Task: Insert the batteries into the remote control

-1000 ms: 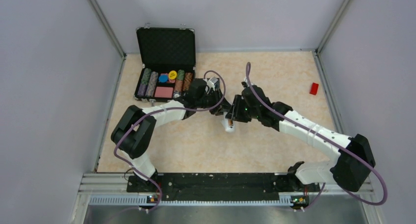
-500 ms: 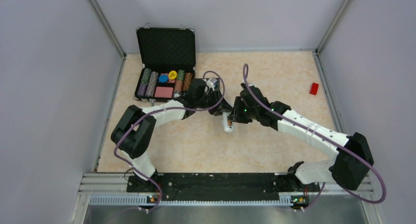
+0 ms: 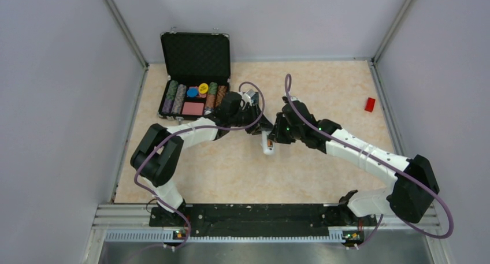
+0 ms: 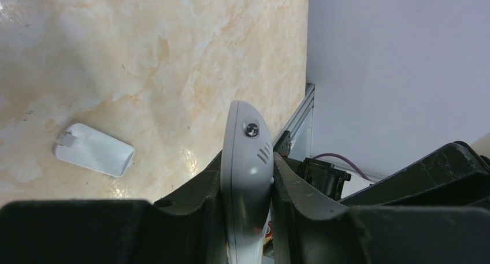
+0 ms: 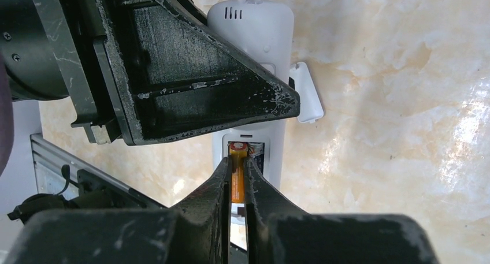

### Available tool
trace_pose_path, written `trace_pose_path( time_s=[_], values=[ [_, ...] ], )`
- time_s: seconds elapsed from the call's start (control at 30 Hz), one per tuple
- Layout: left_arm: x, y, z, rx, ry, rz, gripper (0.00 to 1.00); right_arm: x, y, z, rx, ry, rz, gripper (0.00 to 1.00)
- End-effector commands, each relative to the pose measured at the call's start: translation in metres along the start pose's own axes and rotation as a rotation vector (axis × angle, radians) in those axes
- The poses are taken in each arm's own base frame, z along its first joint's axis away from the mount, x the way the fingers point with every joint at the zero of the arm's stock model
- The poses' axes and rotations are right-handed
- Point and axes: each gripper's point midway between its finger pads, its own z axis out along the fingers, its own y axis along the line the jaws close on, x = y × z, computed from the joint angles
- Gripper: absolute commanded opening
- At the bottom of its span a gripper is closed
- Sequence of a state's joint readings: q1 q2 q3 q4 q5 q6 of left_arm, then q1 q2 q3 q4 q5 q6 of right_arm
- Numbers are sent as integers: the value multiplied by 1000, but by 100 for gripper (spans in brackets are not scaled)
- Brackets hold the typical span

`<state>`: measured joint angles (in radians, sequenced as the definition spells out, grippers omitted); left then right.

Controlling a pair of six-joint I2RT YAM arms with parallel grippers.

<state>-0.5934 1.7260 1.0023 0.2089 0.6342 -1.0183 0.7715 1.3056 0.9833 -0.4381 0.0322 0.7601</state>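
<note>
My left gripper [image 4: 247, 160] is shut on the white remote control [image 4: 245, 138], seen edge-on between its fingers. From above, the remote [image 3: 269, 145] lies mid-table, where the left gripper [image 3: 261, 129] and right gripper [image 3: 273, 138] meet. In the right wrist view the remote [image 5: 251, 27] shows its back with the battery compartment open. My right gripper [image 5: 236, 163] is shut on the orange battery [image 5: 236, 174], whose tip sits at the compartment's top end. A dark printed patch shows in the slot beside it; I cannot tell what it is.
The white battery cover [image 4: 94, 150] lies loose on the table beside the remote [image 5: 306, 93]. An open black case of poker chips [image 3: 195, 73] stands at the back left. A small red block [image 3: 370, 104] lies at the far right.
The right gripper's jaws have narrowed onto the orange battery, and the right arm has edged slightly left towards the remote. The left arm has held still.
</note>
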Motion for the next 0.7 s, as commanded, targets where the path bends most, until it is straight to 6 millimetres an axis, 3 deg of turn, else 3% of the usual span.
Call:
trace_pose_path(
  time_s=[0.0, 0.13, 0.43, 0.47, 0.57, 0.67],
  values=[
    [-5, -36, -5, 120, -12, 84, 0, -2, 8, 4, -27, -12, -7, 6],
    [-7, -29, -4, 87, -22, 76, 0, -8, 14, -2, -52, -34, -7, 0],
    [-7, -23, -2, 62, -26, 73, 0, -18, 23, -20, -92, -76, -6, 0],
    [-8, -22, -2, 57, -29, 73, 0, -17, 22, -20, -89, -73, -4, 3],
    [-12, -12, -3, -2, -47, 83, 0, -10, 13, -17, -63, -65, 9, 24],
    [-20, 12, -5, -148, -84, 101, 0, -1, -1, -9, -16, -51, 28, 34]
  ],
)
